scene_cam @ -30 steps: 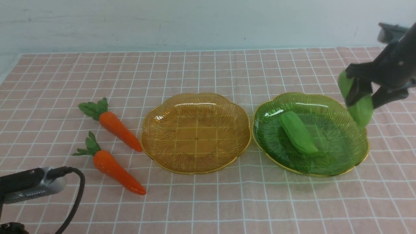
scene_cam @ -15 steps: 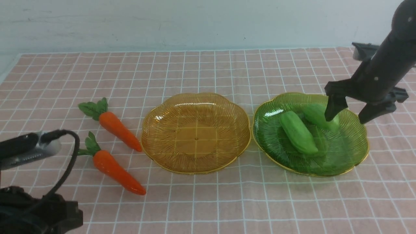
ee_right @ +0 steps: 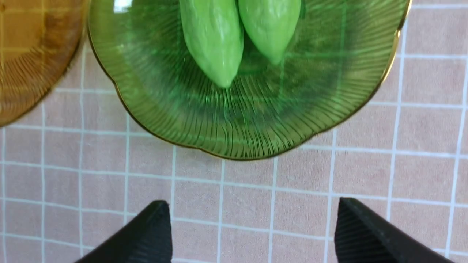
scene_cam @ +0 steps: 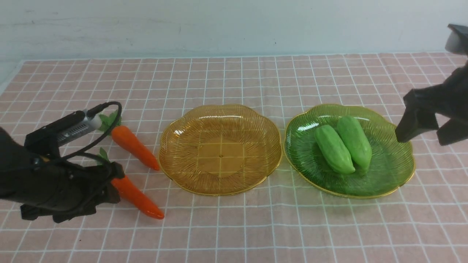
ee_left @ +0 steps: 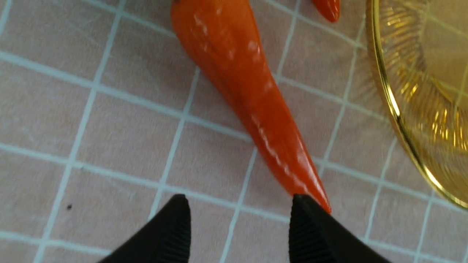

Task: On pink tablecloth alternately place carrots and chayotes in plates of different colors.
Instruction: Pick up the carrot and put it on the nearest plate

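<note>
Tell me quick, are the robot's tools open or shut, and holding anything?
Left tool: open, empty, by the nearer glossy orange toy carrot.
Right tool: open, empty.

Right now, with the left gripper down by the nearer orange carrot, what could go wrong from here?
1. The open left gripper lines up with the glossy orange toy carrot only at its thin tip, with one finger right at it; closing there may squeeze the carrot out.
2. The translucent amber plate's gold rim lies close beside that carrot, so a sideways push might knock the plate.
</note>
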`<state>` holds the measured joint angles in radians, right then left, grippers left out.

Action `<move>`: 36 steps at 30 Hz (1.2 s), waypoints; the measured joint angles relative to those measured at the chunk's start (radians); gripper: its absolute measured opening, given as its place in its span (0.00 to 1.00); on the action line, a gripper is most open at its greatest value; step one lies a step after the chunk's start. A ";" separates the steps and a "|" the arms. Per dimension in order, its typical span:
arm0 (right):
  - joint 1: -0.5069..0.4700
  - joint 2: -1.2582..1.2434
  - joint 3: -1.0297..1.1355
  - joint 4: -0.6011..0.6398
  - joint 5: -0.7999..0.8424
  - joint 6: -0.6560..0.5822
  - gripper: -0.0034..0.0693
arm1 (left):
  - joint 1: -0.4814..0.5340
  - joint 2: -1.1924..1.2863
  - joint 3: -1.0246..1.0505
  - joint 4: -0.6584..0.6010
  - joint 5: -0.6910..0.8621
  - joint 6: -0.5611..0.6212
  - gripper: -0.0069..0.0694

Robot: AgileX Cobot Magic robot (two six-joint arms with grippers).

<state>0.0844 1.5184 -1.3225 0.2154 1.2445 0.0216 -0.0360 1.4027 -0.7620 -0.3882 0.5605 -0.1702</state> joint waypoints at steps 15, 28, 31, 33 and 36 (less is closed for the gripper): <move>0.000 -0.005 0.031 -0.001 0.000 -0.010 0.79 | 0.000 0.320 -0.141 -0.082 -0.059 -0.005 0.54; 0.000 -0.005 0.031 -0.001 0.000 -0.028 0.79 | 0.000 0.339 -0.146 -0.282 -0.114 -0.057 0.54; 0.000 -0.005 0.031 -0.001 0.000 -0.030 0.79 | 0.000 0.340 -0.146 -0.329 -0.147 -0.048 0.54; 0.000 -0.005 0.031 -0.001 0.000 -0.032 0.79 | 0.000 0.340 -0.146 -0.338 -0.152 -0.037 0.54; 0.000 -0.005 0.031 -0.001 0.000 -0.032 0.79 | 0.000 0.340 -0.146 -0.341 -0.146 -0.032 0.54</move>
<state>0.0844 1.5130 -1.2912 0.2144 1.2444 -0.0108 -0.0360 1.7424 -0.9083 -0.7294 0.4147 -0.2026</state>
